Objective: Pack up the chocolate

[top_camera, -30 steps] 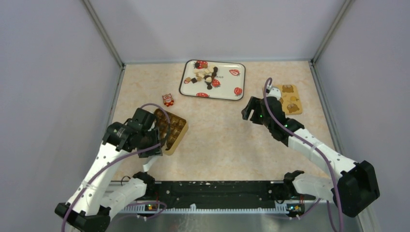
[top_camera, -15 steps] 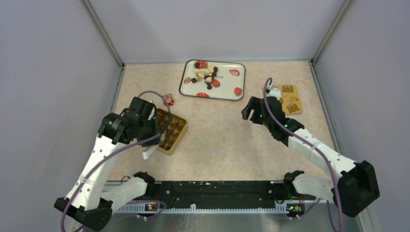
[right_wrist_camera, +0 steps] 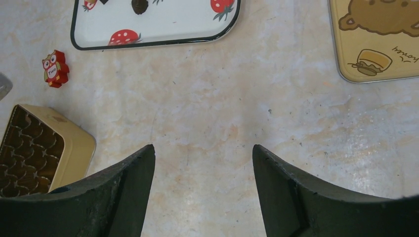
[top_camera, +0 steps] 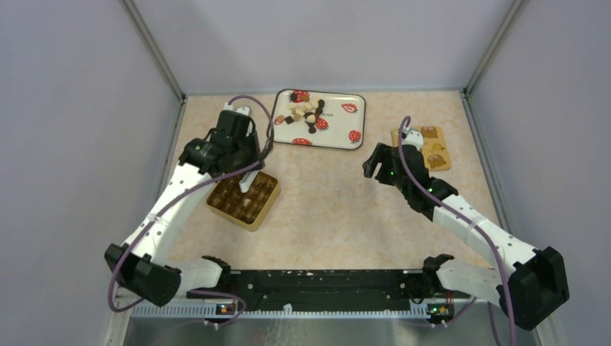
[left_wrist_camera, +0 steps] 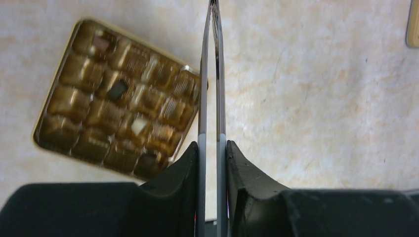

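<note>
Your chocolate (top_camera: 305, 114), cube-like and rounded pieces, lies heaped on the glossy strawberry-print tray (top_camera: 340, 127); a few pieces sit in the pleated gold box (top_camera: 264, 212). Your left gripper (left_wrist_camera: 212, 147) pinches what look like thin metal tweezers (left_wrist_camera: 221, 143); your right gripper (right_wrist_camera: 201, 150) gapes, jaws released.

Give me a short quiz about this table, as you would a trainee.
1. True or false: the gold compartmented tin box is full.
2. The loose brown and cream chocolate pieces lie on: A white strawberry-printed tray; B yellow bear lid; C bare table.
3. Which gripper pinches the slim grey tweezers?
Key: 1 false, the box holds few pieces. 2 A. 3 the left gripper.
</note>
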Tool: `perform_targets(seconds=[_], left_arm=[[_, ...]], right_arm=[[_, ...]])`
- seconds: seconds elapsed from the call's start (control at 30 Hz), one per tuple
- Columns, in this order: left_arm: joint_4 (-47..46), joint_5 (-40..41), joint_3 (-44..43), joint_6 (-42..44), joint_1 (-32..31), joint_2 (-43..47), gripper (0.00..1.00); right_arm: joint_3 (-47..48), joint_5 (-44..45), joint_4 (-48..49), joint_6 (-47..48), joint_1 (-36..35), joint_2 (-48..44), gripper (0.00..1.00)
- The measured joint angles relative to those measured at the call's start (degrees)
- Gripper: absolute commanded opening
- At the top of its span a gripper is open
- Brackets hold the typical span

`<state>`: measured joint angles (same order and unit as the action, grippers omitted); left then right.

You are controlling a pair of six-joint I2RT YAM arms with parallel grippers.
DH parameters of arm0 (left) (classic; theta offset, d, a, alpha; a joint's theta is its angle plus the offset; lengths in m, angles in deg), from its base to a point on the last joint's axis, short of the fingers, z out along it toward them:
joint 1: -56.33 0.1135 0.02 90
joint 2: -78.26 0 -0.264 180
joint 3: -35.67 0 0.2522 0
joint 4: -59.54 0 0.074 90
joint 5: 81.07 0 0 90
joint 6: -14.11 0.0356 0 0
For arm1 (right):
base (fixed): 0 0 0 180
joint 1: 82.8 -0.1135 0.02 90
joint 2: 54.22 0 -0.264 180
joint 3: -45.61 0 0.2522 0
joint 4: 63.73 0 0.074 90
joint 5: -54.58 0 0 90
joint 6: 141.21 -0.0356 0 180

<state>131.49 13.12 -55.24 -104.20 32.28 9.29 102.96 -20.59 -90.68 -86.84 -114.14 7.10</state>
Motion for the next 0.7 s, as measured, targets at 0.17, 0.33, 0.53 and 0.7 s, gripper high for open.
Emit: perform_targets(seconds=[0.17,0.33,0.53,0.7], left_arm=[[-11.89,0.7,-0.28,2.58,0.0,-8.35,0.27],[-20.83,-2.34,-3.61,4.59,0.0,-18.99,0.31],[-25.99,-5.88,-8.24,5.46,0.0,-28.79,0.41],[-27.67,-7.02,-9.35,5.51,-0.04,-31.91,0.42]], right_arm=[[-0.02,1.16,-0.31,-0.15,0.0,-1.29,0.71],[-0.02,2.25,-1.88,-0.15,0.0,-2.1,0.71],[-0.04,4.55,-4.15,-0.11,0.0,-3.96,0.71],[-0.02,4.94,-4.48,-0.07,0.0,-4.11,0.71]])
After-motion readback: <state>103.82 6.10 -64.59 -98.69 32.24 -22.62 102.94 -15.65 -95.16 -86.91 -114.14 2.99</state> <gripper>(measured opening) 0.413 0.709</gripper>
